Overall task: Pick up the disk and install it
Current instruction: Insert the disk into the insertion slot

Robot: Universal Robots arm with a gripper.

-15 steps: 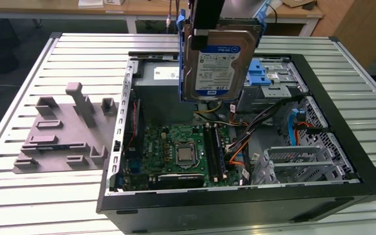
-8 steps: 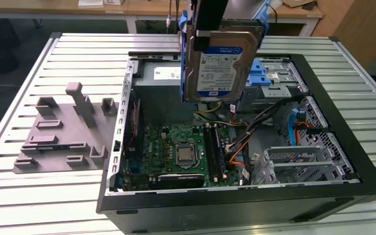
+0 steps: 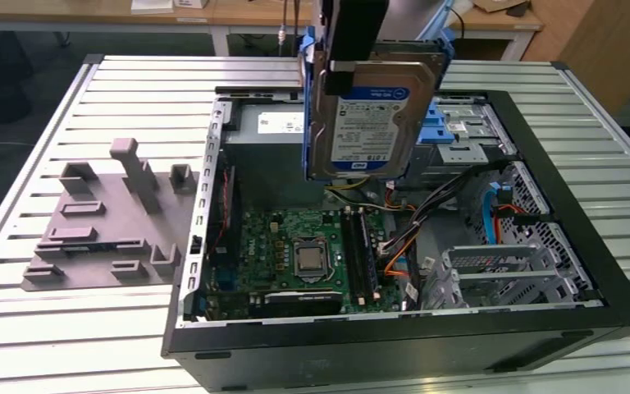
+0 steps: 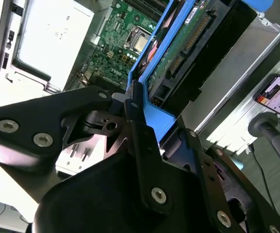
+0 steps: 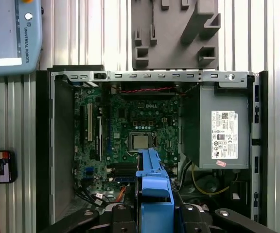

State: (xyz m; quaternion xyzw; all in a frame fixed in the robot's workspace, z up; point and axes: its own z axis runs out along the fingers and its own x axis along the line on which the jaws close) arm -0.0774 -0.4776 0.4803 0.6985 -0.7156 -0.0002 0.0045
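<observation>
While the disk (image 3: 372,123) hangs upright with its white-and-blue label toward the exterior camera, I see the gripper (image 3: 343,66) holding it from above, jaws clamped on the blue bracket (image 4: 152,114) that frames it. In the second wrist view a black finger (image 4: 133,116) presses flat against the bracket's edge, and the disk's green circuit side runs away from the jaws. Straight below the jaws lies the open case (image 3: 403,353), and I can see the board (image 5: 130,126) with its square processor socket (image 5: 141,141) under the disk's lower end. The grey supply (image 5: 218,131) sits low to one side of the jaws. The cage (image 3: 468,135) with its blue latch sits low on the other side, just beside the disk in the exterior view. Farther from the jaws, beyond the supply side of the case, a grey fixture (image 3: 96,230) rests on the slatted table (image 3: 129,90).
</observation>
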